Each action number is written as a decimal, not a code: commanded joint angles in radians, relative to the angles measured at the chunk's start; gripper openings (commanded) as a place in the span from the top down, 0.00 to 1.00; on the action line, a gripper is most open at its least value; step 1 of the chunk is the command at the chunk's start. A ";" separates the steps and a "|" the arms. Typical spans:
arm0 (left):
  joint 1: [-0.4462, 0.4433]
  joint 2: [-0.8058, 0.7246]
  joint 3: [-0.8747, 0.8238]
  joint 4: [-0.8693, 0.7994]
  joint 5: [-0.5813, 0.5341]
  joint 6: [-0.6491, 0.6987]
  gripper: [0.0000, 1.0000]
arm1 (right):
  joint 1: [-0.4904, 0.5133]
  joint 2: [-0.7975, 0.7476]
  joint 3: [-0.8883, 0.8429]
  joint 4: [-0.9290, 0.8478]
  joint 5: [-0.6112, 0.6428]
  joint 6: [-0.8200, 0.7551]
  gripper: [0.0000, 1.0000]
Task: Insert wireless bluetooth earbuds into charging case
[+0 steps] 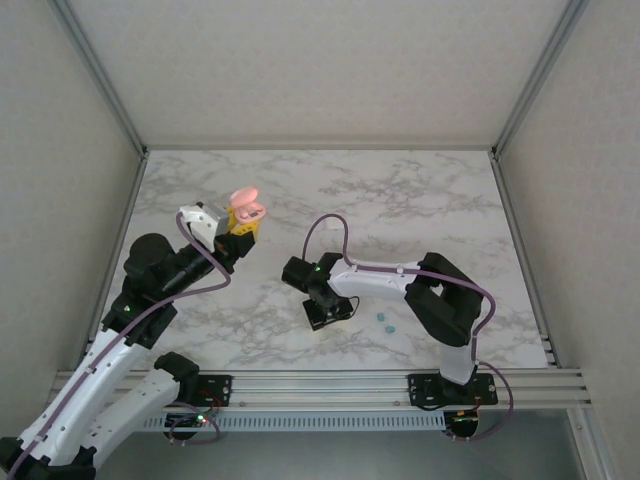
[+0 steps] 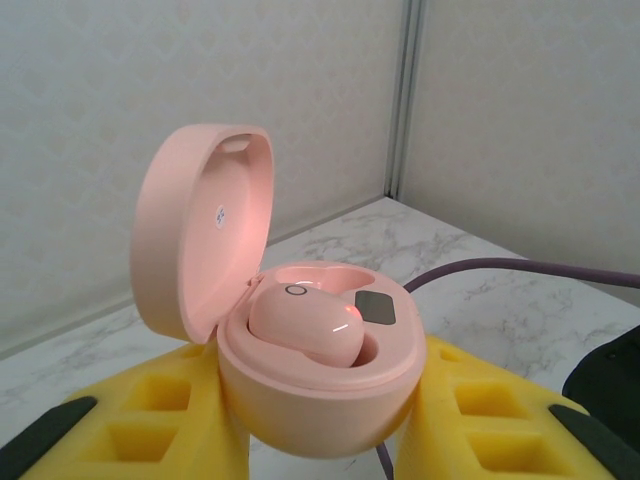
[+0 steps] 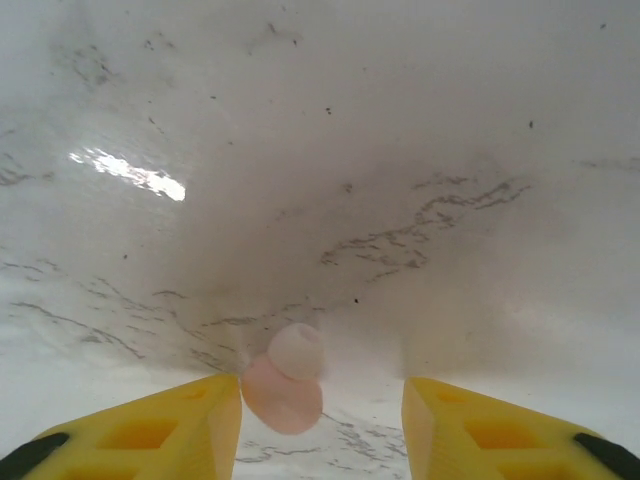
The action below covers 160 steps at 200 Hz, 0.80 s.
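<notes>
The left pincer (image 1: 238, 228) is raised above the far-left part of the worktop (image 1: 420, 200) and is closed narrowly on a pink charging case (image 2: 320, 400). Its yellow fingers (image 2: 150, 425) press the case from both sides. The case's underside shows whole above the lower edge of the left wrist view. The lid (image 2: 200, 230) stands open and upright. One pink earbud (image 2: 305, 325) sits in the case, covering most of the hollow. Beside it is a dark rectangular patch (image 2: 375, 308), but I cannot make out what it is. A purple cable (image 2: 520, 268) crosses behind the case.

The right pincer (image 3: 320, 405) points down near the middle of the worktop, its jaws apart with a clear gap between them. A second pink earbud (image 3: 285, 380) lies on the marble in that gap, hard against the finger at the left of the right wrist view. It is blurred, so I cannot tell whether it touches the finger. Both fingers are cropped by the bottom of the frame.

From above, two teal bits (image 1: 386, 322) lie just right of the right pincer, too small to show detail.
</notes>
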 commanded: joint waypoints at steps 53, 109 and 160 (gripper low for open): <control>0.005 0.022 0.013 0.009 -0.008 0.029 0.83 | -0.022 -0.052 -0.022 -0.136 0.192 -0.033 0.57; 0.005 0.037 0.016 0.012 -0.008 0.028 0.83 | -0.113 -0.186 -0.086 -0.089 0.194 0.036 0.56; 0.005 0.040 0.026 0.009 -0.010 0.033 0.83 | -0.159 -0.253 -0.141 0.060 -0.135 0.301 0.54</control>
